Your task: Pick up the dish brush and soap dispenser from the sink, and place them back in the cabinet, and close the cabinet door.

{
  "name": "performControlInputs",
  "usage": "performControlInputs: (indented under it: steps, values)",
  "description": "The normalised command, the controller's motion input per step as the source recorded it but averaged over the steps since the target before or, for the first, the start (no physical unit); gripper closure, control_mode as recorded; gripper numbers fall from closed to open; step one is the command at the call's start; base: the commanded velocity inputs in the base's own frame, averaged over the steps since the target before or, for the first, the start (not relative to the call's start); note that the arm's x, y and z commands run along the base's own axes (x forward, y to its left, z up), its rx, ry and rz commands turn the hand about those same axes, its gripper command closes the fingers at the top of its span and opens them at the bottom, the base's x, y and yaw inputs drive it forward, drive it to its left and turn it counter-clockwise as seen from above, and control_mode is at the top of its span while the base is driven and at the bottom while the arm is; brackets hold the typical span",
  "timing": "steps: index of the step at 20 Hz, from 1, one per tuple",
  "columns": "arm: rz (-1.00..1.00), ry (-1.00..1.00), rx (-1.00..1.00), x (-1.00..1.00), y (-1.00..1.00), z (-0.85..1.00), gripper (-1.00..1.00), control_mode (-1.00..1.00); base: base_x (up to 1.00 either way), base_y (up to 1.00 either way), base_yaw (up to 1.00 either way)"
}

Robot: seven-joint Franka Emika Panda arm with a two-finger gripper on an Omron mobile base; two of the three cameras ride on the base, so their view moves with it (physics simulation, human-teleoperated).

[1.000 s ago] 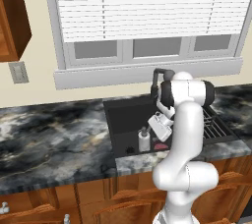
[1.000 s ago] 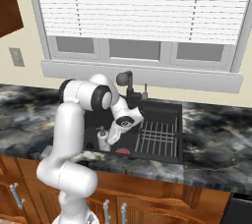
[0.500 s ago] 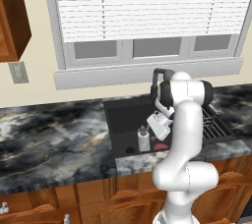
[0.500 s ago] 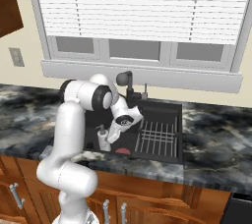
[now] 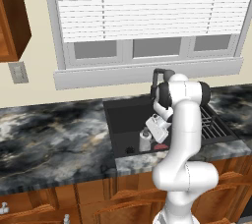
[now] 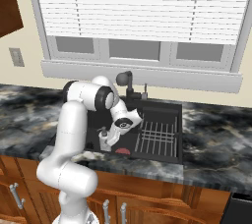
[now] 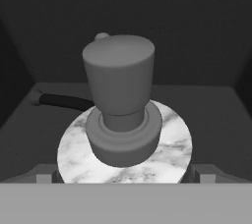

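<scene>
The soap dispenser, a white marbled bottle with a dark grey pump, stands upright in the black sink near its front wall. My gripper reaches open at a tilt from its right, with one fingertip on each side of the bottle's shoulder. The base views show the hand tilted down toward the bottle. The dish brush lies on the sink floor beside the bottle, and its dark handle runs off behind it. A corner of the reddish-brown cabinet shows at the upper left.
A dark faucet rises behind the sink. A wire rack fills the basin's right half. The round drain sits left of the bottle. Marbled countertop runs to both sides, with wooden base drawers below.
</scene>
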Motion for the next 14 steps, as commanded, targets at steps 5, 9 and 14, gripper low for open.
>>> performControlInputs:
  steps: [5, 9, 14]
  values:
    - [0.00, 0.00, 0.00, 0.00, 0.04, -0.26, -1.00, -1.00, 0.00, 0.00, 0.00]
    - [0.00, 0.00, 0.00, 0.00, 0.01, -0.06, -1.00, -1.00, 0.00, 0.00, 0.00]
    - [0.00, 0.00, 0.00, 0.00, 0.05, -0.02, -1.00, -1.00, 0.00, 0.00, 0.00]
